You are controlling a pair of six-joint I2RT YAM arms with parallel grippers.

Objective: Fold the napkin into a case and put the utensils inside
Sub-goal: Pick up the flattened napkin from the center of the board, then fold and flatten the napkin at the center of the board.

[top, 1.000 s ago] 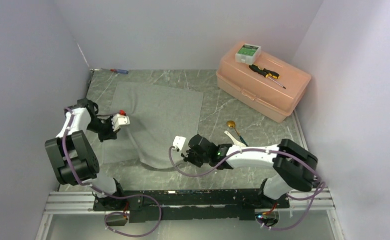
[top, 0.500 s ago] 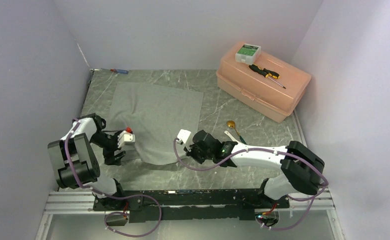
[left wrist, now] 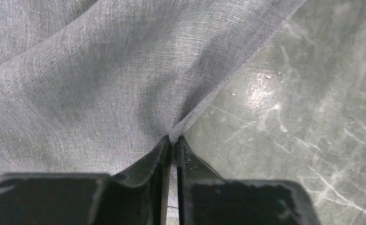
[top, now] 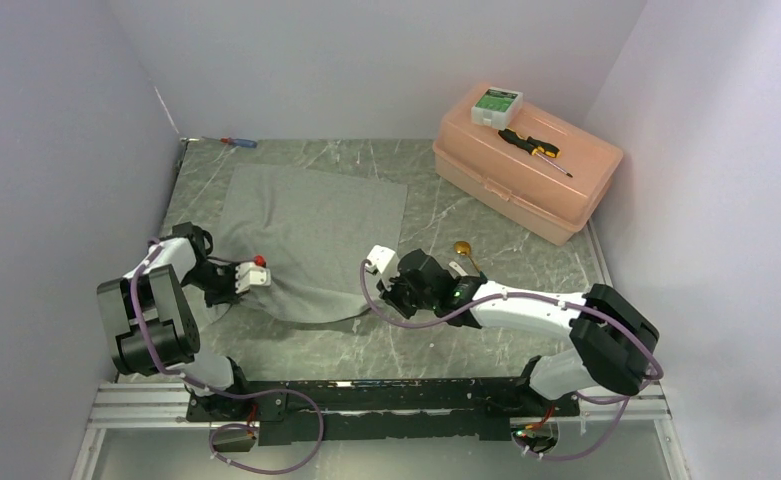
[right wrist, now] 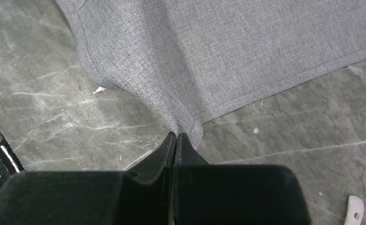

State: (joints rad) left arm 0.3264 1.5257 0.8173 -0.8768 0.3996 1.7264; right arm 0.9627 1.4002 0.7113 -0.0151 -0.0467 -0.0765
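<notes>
The napkin (top: 311, 225) lies mostly flat at about 10 o'clock on the table (top: 436, 215), with its near edge raised and bunched between the two grippers. The left gripper (left wrist: 173, 140) is clenched on a thin pinch of the near-left edge, at the napkin's 7 o'clock. The right gripper (right wrist: 176, 137) is clamped on the near-right corner, at 5 o'clock. Both holds look shallow, with only a sliver of hem between the jaws. A pull toward 12 o'clock could slip the cloth out on one side and leave the fold skewed, and uneven travel would likely twist or wrinkle it. The gold spoon (top: 462, 248) and white spoon (right wrist: 354, 208) lie close by, at the right gripper's 2 o'clock, where a careless swing could knock them away.
</notes>
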